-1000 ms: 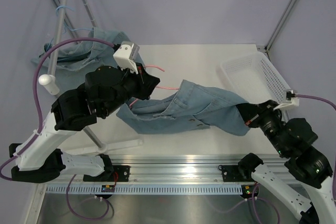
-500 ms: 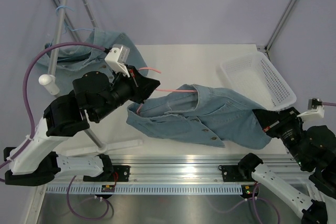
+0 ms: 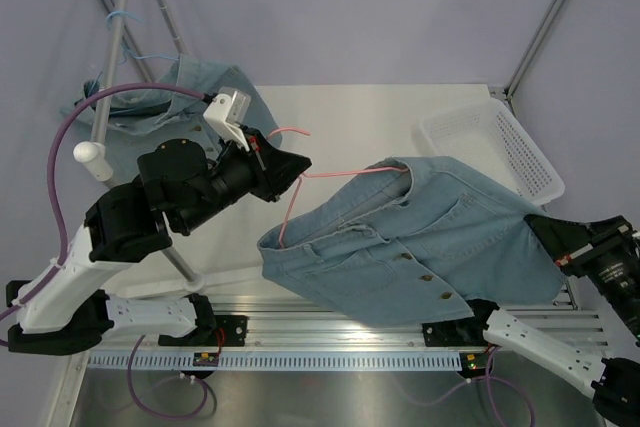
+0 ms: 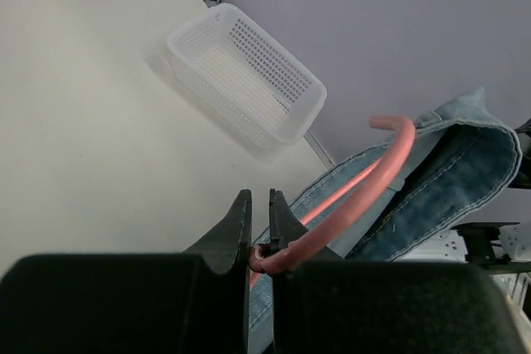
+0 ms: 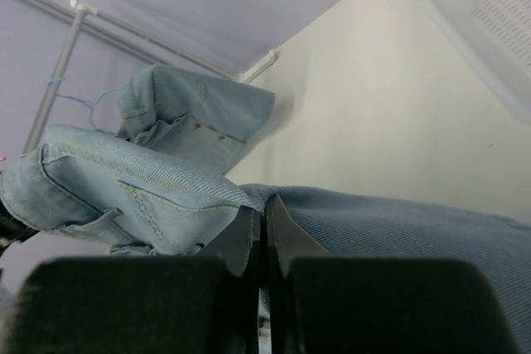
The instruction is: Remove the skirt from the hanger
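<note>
No text, label, brand name, number or sign can be read in the top, left wrist or right wrist views.

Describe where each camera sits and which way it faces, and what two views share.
Top external: above and behind the bases, looking down at the table; left arm and right arm show.
Left wrist: on the left arm, facing the basket; left gripper shut on the hanger.
Right wrist: on the right arm, facing the rack; right gripper shut on the skirt.
Shared: both wrist views show the skirt.
</note>
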